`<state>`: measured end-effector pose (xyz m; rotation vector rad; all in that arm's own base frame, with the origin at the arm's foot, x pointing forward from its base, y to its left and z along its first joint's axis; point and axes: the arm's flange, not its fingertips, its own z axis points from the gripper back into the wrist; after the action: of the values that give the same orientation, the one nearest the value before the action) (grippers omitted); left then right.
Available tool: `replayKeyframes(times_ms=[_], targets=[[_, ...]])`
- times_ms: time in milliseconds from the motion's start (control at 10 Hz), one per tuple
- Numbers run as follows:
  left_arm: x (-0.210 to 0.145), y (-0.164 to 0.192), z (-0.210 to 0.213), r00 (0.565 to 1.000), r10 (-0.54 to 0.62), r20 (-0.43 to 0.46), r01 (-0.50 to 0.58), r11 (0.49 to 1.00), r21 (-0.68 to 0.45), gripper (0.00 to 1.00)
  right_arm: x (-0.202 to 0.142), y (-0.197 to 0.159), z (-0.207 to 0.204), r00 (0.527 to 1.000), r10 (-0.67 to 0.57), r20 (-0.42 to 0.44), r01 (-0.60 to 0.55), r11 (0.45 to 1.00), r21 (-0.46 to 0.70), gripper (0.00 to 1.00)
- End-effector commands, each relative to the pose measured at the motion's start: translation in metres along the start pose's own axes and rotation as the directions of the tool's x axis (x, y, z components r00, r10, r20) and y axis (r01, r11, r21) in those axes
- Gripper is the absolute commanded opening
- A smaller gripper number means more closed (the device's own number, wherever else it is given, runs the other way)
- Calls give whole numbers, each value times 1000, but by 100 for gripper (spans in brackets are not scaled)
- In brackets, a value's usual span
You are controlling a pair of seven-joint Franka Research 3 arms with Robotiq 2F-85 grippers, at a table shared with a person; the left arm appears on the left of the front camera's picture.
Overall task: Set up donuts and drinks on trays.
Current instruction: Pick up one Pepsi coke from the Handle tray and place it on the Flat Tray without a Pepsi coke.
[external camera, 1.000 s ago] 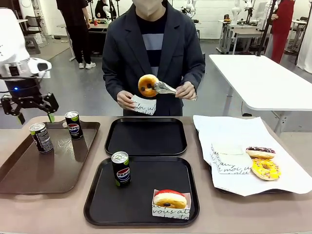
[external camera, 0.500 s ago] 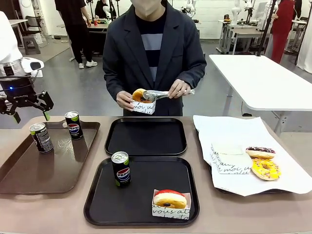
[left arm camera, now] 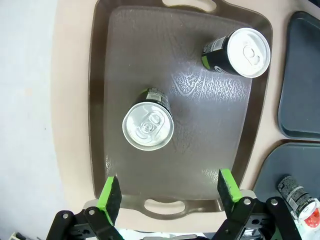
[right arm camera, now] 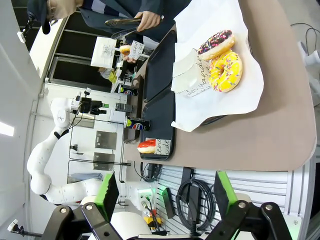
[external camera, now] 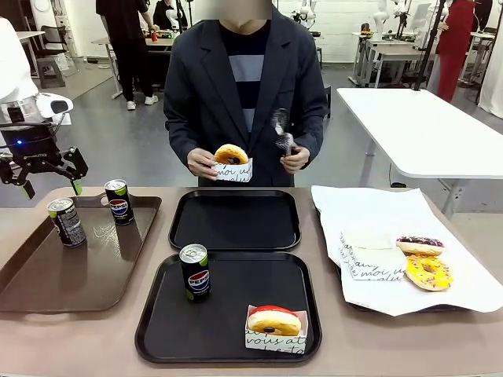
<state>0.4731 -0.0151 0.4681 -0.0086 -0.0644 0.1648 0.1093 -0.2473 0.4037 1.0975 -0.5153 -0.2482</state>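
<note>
In the front view, the near black tray point(external camera: 236, 298) is seen on the table point(external camera: 369, 345). A can point(external camera: 195, 272) stands upright in its left part, and a red-glazed donut point(external camera: 274, 320) in a paper sleeve lies at its front right corner. Directly beyond it lies the far black tray point(external camera: 236, 220). To its left a brown tray point(external camera: 47, 290) is set, with two cans point(external camera: 65, 221) standing on its far part. The left end effector point(external camera: 54, 189) is held in the air farther left, above the brown tray's far end, with its fingers spread apart. Beyond both black trays, a plain donut point(external camera: 231, 155) in a sleeve is held in a person's hand point(external camera: 203, 162), and tongs point(external camera: 280, 126) are raised in the other hand. To the near tray's right, a chocolate donut point(external camera: 420, 245) and a yellow donut point(external camera: 428, 272) lie on white paper point(external camera: 369, 212).

In the left wrist view, the left end effector point(left arm camera: 169, 189) is seen with its fingers wide apart over the brown tray and its two upright cans. A corner of the near black tray is caught alongside.

In the right wrist view, the right end effector point(right arm camera: 166, 189) is shown with its fingers apart, well away from the near black tray and off the table's edge.
</note>
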Motion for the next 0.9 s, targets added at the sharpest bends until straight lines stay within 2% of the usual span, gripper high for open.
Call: replayKeyframes(times_ms=[0,300,800], targets=[[19,10,-5,995,-97,23,98,995,-29,100,-7,-1,6,1000,16,12,-16,1000,19,100],[40,17,-22,984,-178,9,178,984,-25,100,-7,-1,6,1000,16,12,-16,1000,19,100],[53,18,-54,989,-144,-14,144,990,1,100,-7,-1,6,1000,16,12,-16,1000,19,100]])
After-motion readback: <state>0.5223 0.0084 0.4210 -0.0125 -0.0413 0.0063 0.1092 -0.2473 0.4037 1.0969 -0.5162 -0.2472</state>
